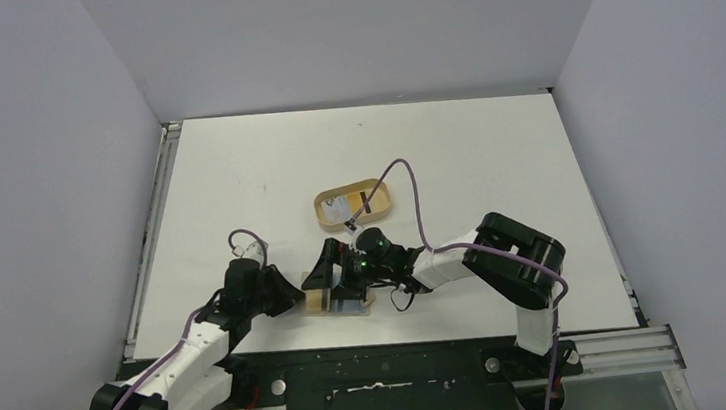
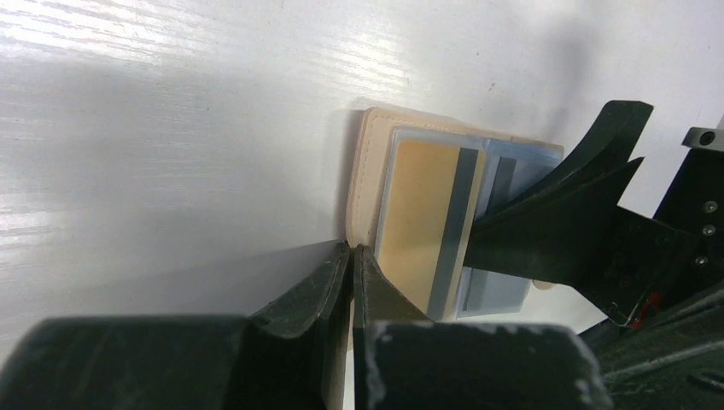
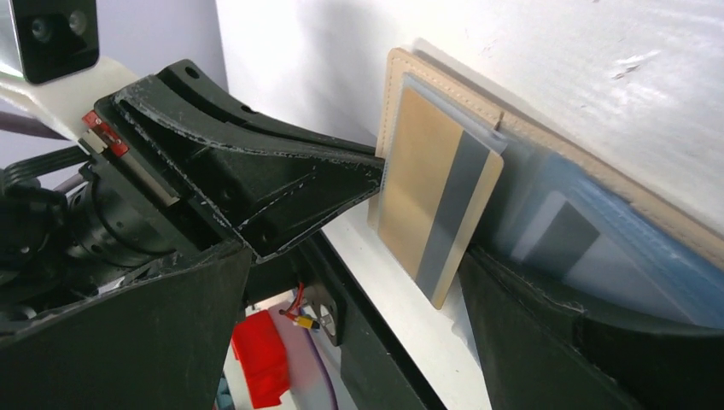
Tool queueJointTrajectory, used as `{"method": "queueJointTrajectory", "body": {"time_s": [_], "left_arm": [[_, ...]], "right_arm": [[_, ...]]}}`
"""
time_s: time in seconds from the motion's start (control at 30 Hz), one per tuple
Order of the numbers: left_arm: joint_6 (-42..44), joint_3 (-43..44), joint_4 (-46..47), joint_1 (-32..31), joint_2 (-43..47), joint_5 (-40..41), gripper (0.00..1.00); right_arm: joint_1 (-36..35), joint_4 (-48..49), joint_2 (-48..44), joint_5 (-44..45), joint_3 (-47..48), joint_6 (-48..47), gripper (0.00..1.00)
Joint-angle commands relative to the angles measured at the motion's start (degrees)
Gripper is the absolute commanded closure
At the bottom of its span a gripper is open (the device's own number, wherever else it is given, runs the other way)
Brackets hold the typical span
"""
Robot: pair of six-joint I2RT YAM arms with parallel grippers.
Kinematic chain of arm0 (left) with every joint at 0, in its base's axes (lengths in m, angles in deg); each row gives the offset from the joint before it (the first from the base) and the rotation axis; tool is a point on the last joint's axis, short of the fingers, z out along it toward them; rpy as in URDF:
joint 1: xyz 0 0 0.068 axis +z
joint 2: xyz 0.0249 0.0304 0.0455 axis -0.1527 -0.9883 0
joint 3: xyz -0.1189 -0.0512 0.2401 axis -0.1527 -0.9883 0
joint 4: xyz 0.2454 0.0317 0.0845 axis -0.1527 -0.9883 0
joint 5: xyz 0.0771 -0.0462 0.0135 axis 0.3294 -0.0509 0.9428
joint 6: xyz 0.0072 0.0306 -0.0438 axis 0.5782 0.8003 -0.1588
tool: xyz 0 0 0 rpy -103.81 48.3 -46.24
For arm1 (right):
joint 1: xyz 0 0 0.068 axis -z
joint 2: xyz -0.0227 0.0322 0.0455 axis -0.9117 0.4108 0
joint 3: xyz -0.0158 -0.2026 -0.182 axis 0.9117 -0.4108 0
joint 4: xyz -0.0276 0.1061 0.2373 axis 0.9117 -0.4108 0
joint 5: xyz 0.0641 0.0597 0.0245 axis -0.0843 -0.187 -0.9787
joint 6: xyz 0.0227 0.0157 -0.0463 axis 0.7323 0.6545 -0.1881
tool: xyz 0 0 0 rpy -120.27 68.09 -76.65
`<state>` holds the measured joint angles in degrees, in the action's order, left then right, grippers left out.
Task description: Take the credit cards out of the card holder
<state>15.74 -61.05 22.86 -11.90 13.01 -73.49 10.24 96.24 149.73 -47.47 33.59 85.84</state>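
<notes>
Card holder (image 2: 367, 184), where is it?
Lying open at the table's (image 2: 171, 128) near edge. Left gripper (image 2: 352, 256) clenched, tips against its left rim. A gold card (image 2: 423, 218) pokes out, with the right gripper (image 1: 341, 275) spread wide over the pale blue cards (image 2: 504, 171).

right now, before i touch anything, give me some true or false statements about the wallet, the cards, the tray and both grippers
1. The wallet lies open on the table. True.
2. The right gripper is clamped shut on a card. False: its jaws stand wide open, one finger on each side of the gold card.
3. The left gripper is closed on the wallet's edge. True.
4. The oval tray has nothing in it. False: a pale card lies inside it.
5. A gold card with a grey stripe shows in the wallet. True.
</notes>
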Motion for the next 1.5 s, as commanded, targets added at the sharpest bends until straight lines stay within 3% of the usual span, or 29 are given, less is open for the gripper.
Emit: {"method": "queueJointTrajectory", "body": {"time_s": [0.0, 0.1, 0.37, 0.7, 1.1, 1.47], "left_arm": [[0.91, 0.6, -2.26, -0.36, 0.32, 1.93, 1.0], [0.86, 0.55, -2.44, -0.41, 0.8, 1.93, 1.0], [0.8, 0.24, -2.69, -0.41, 1.72, 1.92, 1.0], [0.66, 0.08, -2.97, -0.41, 2.4, 1.84, 1.0], [0.64, 0.23, -3.18, -0.41, 1.99, 2.02, 1.0], [0.81, 0.5, -3.08, -0.41, 1.15, 2.01, 1.0]], "right_arm": [[-1.8, 14.27, 2.3, -1.69, -1.91, 3.32, 0.0], [-2.53, 13.98, 3.14, -1.75, -0.59, 2.65, 0.01], [-4.71, 1.88, 3.95, 0.06, 4.78, -1.99, 0.02], [-4.71, 1.41, 3.82, 1.07, 6.81, -1.63, 0.03], [-3.18, 13.46, -1.06, 0.9, 0.23, -0.62, 0.11], [-1.56, 15.44, -4.04, 1.49, -3.35, -0.68, 0.15]]}}
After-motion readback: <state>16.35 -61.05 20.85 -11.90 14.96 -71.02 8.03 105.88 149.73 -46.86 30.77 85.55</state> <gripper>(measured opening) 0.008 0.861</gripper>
